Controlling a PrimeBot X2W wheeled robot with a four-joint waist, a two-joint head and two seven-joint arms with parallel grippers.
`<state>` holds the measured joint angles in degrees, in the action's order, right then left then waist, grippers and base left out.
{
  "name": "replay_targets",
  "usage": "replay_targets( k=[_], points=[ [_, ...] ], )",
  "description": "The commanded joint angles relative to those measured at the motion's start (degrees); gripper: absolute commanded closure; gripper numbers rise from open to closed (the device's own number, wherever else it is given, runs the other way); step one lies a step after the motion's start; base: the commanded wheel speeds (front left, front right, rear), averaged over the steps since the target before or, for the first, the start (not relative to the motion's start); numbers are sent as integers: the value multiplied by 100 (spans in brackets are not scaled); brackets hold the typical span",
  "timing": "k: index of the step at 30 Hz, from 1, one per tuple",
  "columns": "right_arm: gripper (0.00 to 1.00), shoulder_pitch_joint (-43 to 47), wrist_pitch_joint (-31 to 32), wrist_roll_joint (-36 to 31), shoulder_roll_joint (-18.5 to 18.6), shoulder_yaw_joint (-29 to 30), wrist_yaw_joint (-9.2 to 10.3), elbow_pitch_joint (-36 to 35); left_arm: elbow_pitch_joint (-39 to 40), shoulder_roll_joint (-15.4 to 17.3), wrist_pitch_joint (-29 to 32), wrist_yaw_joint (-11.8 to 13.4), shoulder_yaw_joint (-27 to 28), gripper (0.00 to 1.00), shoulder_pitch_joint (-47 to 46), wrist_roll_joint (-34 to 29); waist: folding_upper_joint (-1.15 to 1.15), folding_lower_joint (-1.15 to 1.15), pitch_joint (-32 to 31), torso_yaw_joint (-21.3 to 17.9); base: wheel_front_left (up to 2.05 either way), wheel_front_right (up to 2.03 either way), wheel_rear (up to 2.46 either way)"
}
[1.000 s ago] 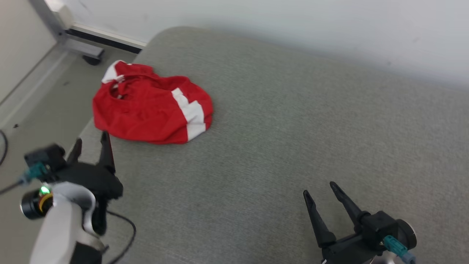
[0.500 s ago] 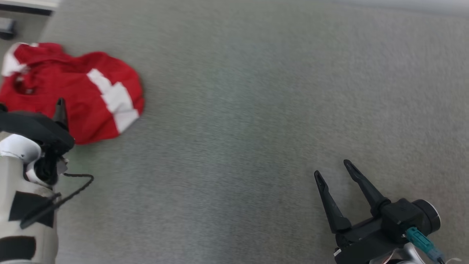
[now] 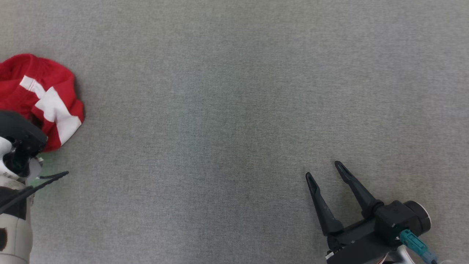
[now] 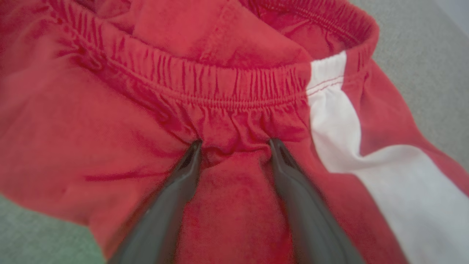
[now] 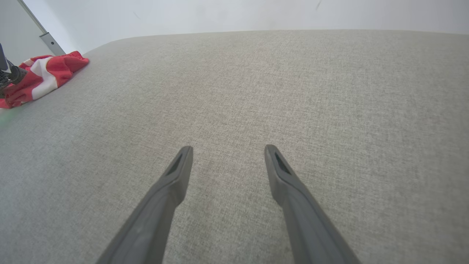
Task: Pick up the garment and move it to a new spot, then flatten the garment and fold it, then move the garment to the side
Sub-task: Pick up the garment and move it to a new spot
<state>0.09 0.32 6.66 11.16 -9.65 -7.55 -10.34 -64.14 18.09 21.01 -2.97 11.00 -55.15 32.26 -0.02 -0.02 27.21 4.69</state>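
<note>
Bench (image 3: 220,110): flat top, grey woven fabric cover. Garment (image 3: 40,99): red cloth with a broad white stripe (image 4: 340,121), crumpled in a heap at far left of the head view. Left hand (image 4: 234,145): fingers wide apart, tips pressed into the red cloth just below the gathered elastic waistband (image 4: 227,91). Right hand (image 3: 324,170): wide, holding nothing, well apart from the garment.
</note>
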Motion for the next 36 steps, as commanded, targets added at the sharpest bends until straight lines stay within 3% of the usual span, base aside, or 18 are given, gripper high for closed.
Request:
replay_targets(
  k=[1,2,12,20,28,36],
  points=[
    [0,-44,-53,41,-42,-33,15,27,-386,-639,451,-159,-197,88,452,27,2,2,-98,-79,0,0,0],
    [0,-47,-87,56,-56,-56,15,66,-394,-610,486,-183,-212,100,497,26,2,2,-168,-86,0,0,0],
    [0,-230,-421,229,-358,-165,15,576,540,224,389,-408,-305,100,278,59,2,2,-955,-55,0,0,0],
    [0,-242,-839,362,-620,-87,15,1198,2004,508,824,-464,-622,100,372,256,2,2,-1859,-157,0,0,0],
    [0,-47,-1100,387,-715,143,15,1457,3820,273,1015,-449,-1072,100,680,708,2,2,-2418,-428,0,0,0],
    [0,17,-1147,318,-735,310,15,1488,5329,-412,866,-414,-1523,100,1213,885,2,2,-2606,-1002,0,0,0]
  ],
)
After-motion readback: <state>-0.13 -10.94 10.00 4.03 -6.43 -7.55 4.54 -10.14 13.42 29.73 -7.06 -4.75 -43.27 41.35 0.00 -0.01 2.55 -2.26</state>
